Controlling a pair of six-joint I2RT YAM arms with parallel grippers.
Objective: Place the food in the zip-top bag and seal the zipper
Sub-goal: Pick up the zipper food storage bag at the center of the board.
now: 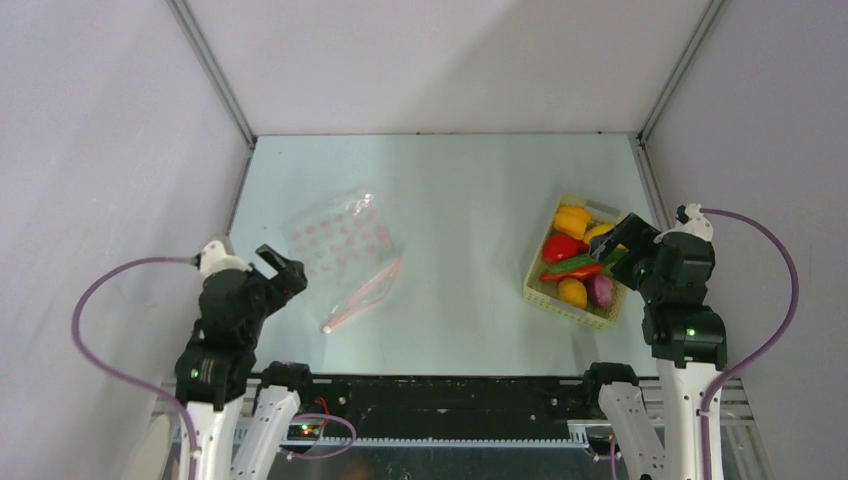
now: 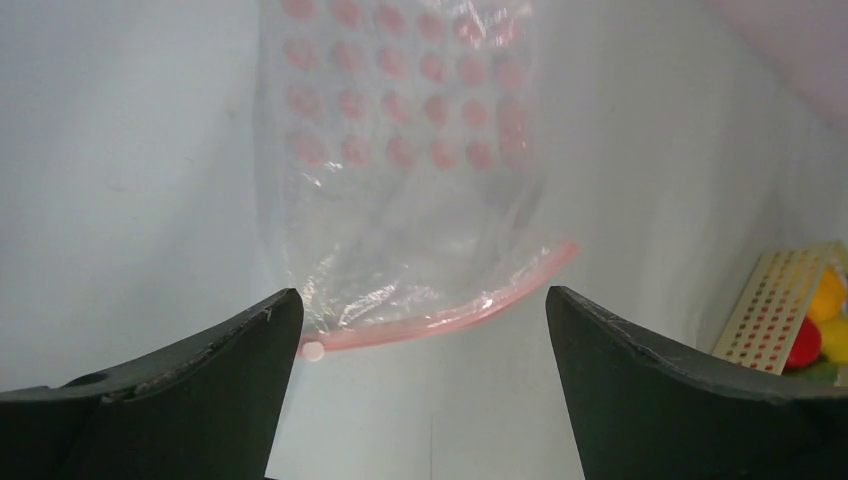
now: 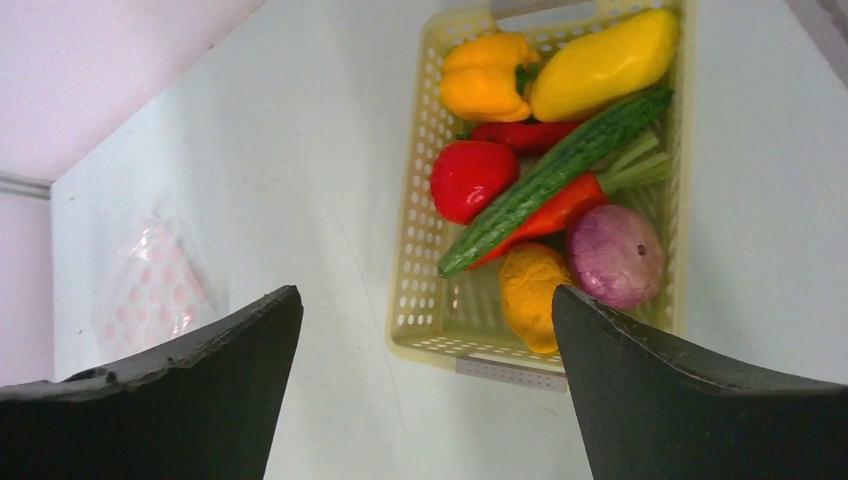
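Gaping wide, left gripper [image 2: 422,295] faces zip-top bag [image 2: 400,150]; right gripper [image 3: 425,292], also apart, overlooks food [image 3: 556,186].

Looked like a robotics lab test cell. Enclosed by plain grey panels [image 1: 100,100] on aluminium struts [image 1: 212,70] at 10 and 2 o'clock; fitted with a pale tabletop [image 1: 470,230] and, at 6 o'clock, a black mounting rail [image 1: 450,395] carrying two cabled robot arms [image 1: 225,310].

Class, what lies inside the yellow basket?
Visible: yellow pepper, red pepper, cucumber, onion, orange pepper and more. The cucumber covers part of a chili.
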